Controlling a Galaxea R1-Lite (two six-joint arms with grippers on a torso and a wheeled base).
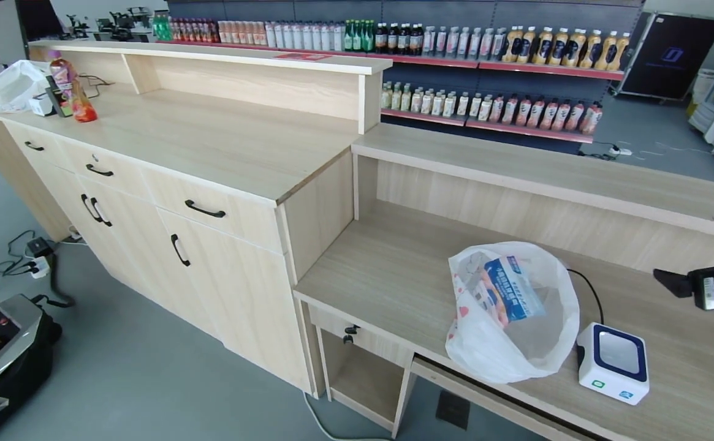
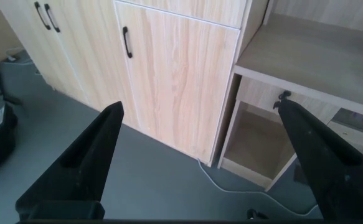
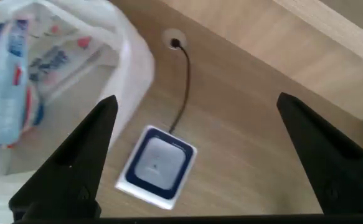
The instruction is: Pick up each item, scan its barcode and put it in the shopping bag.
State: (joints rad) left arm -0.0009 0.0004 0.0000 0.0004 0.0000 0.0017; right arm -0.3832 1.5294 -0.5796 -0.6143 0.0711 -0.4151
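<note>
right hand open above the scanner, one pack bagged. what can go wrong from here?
1. The shopping bag slumps near the front edge of the desk; another drop might tip it off.
2. The cable of the scanner runs close by the bag, below the right hand; a low pass could snag it.
3. The bottle stands far off on the higher counter, probably out of easy reach.

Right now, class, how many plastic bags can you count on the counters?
2. One bag sits on the low desk beside the scanner; the other bag lies at the tall counter's far left end. No others are visible.
</note>
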